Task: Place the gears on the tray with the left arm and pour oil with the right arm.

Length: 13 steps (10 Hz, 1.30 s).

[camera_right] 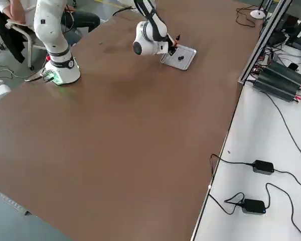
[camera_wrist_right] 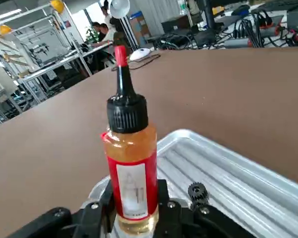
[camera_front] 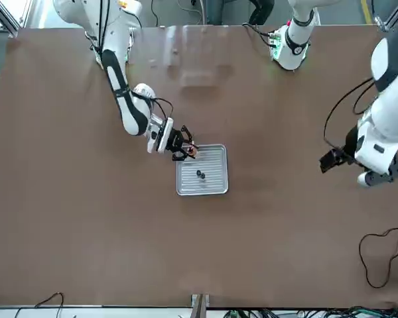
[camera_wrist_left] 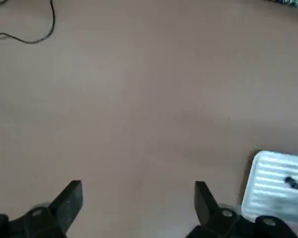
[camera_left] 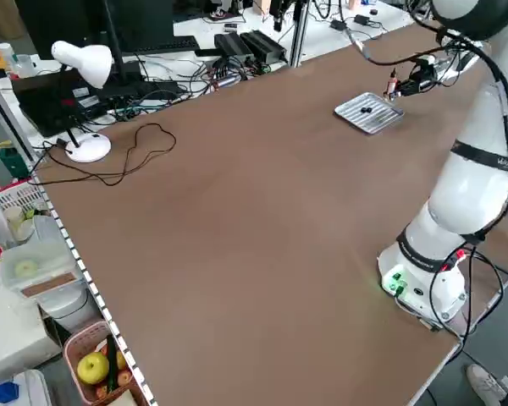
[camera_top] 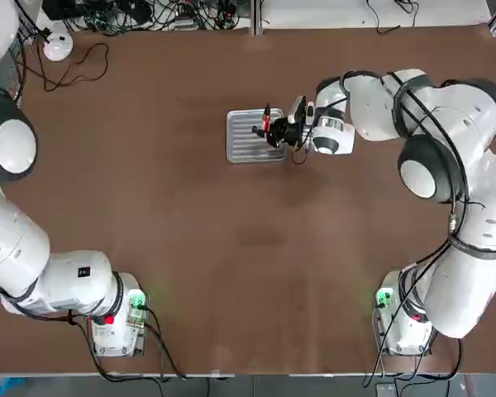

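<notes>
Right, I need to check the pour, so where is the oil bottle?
In the right gripper, upright beside the gears on the tray, right wrist view.

Clock directions are seen from above, with 12 o'clock straight away from the bases. The left arm (camera_top: pixel 45 265) goes out from its base (camera_top: pixel 120 318) toward 10 o'clock, then bends toward 12. Its left gripper (camera_wrist_left: pixel 138 198) hangs above the table, at about 11 o'clock from this base, and its two fingers (camera_wrist_left: pixel 68 204) are standing wide apart. The right arm (camera_top: pixel 471 207) rises toward 2 o'clock, bends at its elbow (camera_top: pixel 479 103), and reaches back toward 9. Its right gripper (camera_wrist_right: pixel 137 206) is at about 11 o'clock from its own base (camera_top: pixel 409 318), the fingers closed in a grip.
</notes>
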Each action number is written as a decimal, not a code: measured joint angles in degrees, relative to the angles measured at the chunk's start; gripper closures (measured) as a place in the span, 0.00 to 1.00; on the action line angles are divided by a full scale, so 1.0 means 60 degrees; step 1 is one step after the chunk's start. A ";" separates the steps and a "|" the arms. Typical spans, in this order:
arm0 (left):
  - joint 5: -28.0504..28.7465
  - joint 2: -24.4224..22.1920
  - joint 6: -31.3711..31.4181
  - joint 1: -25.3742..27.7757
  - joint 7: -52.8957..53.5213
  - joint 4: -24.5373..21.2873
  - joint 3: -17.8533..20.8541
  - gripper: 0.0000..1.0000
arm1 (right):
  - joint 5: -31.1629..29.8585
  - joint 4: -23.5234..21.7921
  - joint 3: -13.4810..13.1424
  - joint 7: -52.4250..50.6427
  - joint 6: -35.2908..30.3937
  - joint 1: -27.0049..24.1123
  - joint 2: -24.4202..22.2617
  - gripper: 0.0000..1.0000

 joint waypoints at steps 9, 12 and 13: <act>-0.0428 -0.0705 -0.0661 -0.1237 0.1903 -0.0262 0.1549 0.00 | 0.0059 0.0447 0.0090 0.4269 0.0011 0.0488 0.0045 0.65; -0.0504 -0.0590 -0.0576 -0.1203 0.1979 -0.0248 0.1551 0.00 | 0.0064 0.0446 0.0208 0.6115 -0.0410 0.0550 0.0175 0.65; -0.0504 -0.0591 -0.0539 -0.1173 0.2109 -0.0238 0.1562 0.00 | 0.0064 0.0446 0.0270 0.6761 -0.0535 0.0553 0.0180 0.65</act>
